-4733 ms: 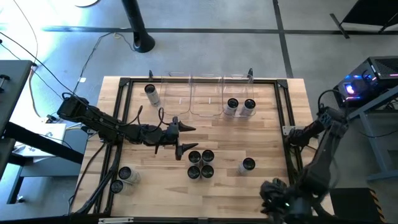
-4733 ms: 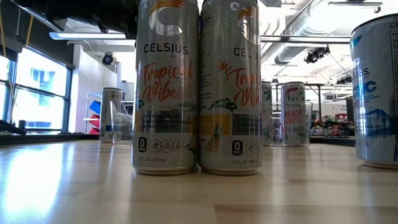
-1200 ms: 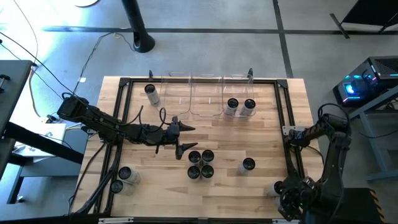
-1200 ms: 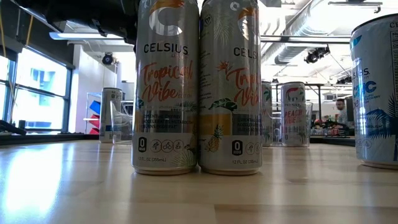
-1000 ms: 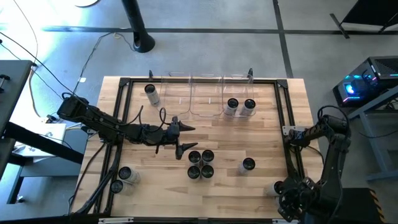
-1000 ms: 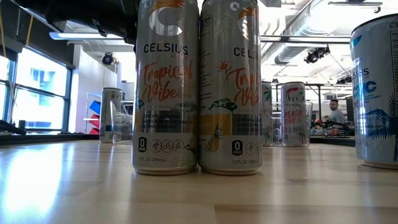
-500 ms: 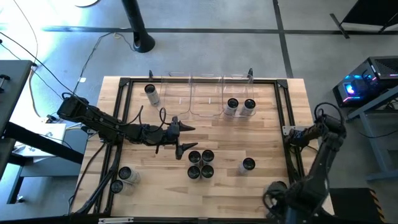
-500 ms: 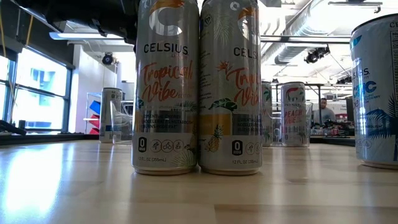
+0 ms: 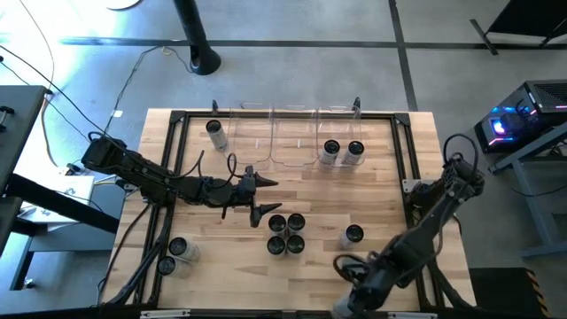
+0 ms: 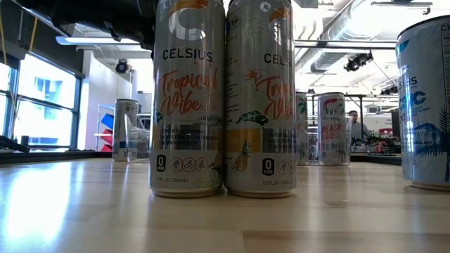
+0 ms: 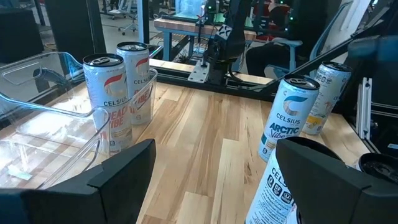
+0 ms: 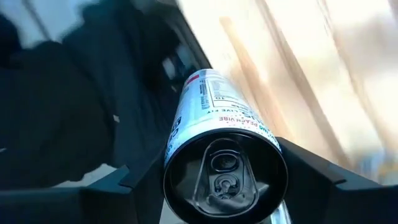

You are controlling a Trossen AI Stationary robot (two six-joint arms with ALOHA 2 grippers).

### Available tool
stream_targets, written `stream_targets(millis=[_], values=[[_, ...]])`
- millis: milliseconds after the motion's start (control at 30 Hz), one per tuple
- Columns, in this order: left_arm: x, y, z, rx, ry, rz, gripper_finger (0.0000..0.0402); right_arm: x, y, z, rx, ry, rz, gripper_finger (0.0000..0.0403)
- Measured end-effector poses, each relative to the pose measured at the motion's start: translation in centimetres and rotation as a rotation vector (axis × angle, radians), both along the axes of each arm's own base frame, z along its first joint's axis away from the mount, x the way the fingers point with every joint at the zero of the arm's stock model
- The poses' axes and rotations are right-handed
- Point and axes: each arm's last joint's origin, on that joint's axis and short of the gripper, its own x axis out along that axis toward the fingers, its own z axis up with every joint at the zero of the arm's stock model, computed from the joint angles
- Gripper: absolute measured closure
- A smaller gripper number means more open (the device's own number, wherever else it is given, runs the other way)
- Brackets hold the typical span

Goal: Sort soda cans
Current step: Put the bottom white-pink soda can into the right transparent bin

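Several soda cans stand upright on the wooden table [image 9: 381, 190]: a cluster of four [image 9: 285, 235], a single one [image 9: 353, 234], two at the near left [image 9: 177, 249], one at the far left [image 9: 215, 132], and two [image 9: 343, 151] inside the right clear bin. My left gripper [image 9: 262, 197] hovers open just beyond the cluster. In the left wrist view its fingers [image 11: 118, 171] frame bare table. My right gripper [image 9: 347, 299] is at the table's near edge, shut on a pale soda can [image 12: 214, 143]. My right gripper pinches the can between its two fingers [image 12: 124, 186], on the can's side just below the top rim [image 12: 176, 146]. The can lies along the fingers, its dark top [image 12: 224, 174] toward the wrist and its body pointing away. It is lifted clear of the table.
Three clear plastic bins [image 9: 297, 133] stand in a row at the far edge inside a black frame [image 9: 403, 151]. Cables run along the table's left side. In the low view two tall cans [image 10: 225, 98] fill the foreground, with another [image 10: 425, 105] at the right.
My right arm has swung from the table's near right corner toward the left along the near edge, turning its wrist, and carries the pale can with it. The left arm has kept still.
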Motion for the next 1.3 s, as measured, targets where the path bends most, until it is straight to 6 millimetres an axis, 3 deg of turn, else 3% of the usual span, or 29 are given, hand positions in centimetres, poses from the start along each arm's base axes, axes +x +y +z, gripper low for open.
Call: stream_targets(millis=[167,400,533,633,767,900,1100,1200,1300], values=[[0.0,0.0,0.0,0.0,0.0,0.0,0.0074,2.2,-1.8,4.3,-0.081,-0.229,0.08,0.0168],[0.0,0.0,0.0,0.0,0.0,0.001,0.0074,2.4,-6.6,11.7,-0.502,-0.482,-0.061,0.0168],[0.0,0.0,0.0,0.0,0.0,0.0,0.0074,1.9,-10.5,14.9,-0.681,-0.499,-0.235,0.0168],[0.0,0.0,0.0,0.0,0.0,0.0,0.0074,2.0,-14.6,16.2,-0.793,-0.428,-0.312,0.0168],[0.0,0.0,0.0,-0.001,0.0,0.0,0.0074,3.3,-20.6,16.9,-0.817,-0.341,-0.384,0.0168],[0.0,0.0,0.0,-0.002,-0.001,0.0,0.0074,3.9,-27.6,16.3,-0.778,-0.189,-0.441,0.0168],[0.0,0.0,0.0,-0.01,-0.003,0.002,0.0074,2.0,-37.8,14.4,-0.705,0.005,-0.579,0.0168],[0.0,0.0,0.0,-0.009,-0.002,0.002,0.0074,0.5,-41.2,13.0,-0.652,0.088,-0.629,0.0168],[0.0,0.0,0.0,-0.009,-0.003,0.002,0.0074,-0.4,-43.1,11.2,-0.586,0.161,-0.647,0.0168]])
